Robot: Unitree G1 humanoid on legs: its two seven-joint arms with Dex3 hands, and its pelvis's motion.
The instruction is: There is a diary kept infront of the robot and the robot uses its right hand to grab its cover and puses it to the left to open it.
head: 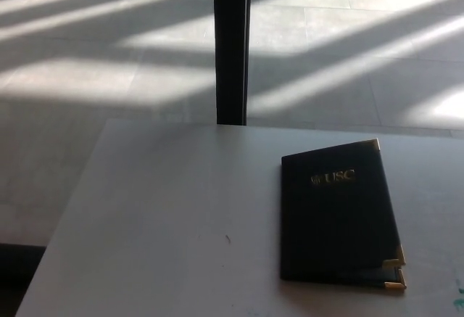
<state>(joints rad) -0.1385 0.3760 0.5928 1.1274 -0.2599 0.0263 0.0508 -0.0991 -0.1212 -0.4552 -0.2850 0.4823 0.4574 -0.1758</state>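
Head view, item 1: diary (337,219), dark cover with gilt "USC" lettering (333,178) and gold corner caps (394,285). It lies flat on the bench (159,215), right of centre and near my edge, spine to the left, free edge to the right. The cover is down, though I see a slight gap at the near right corner where the two corner caps sit one above the other.

Item 2: robot hand, left and right. Neither shows in this view, so I cannot report whether the fingers are spread or closed.

Progress, my judgement: nothing of the task is done. The cover is ungrasped and the diary shut. Left to do: bring the right robot hand in, catch the cover at its free right edge, swing it over to the left.

Item 3: bench, pale and plain, one small dark mark (227,239) left of the diary, a teal smudge (460,297) at the far right edge.

Item 4: room. Tiled floor (109,77) beyond the bench, barred with sunlight and shadow; one dark upright post (232,45) rises behind the bench's far edge.
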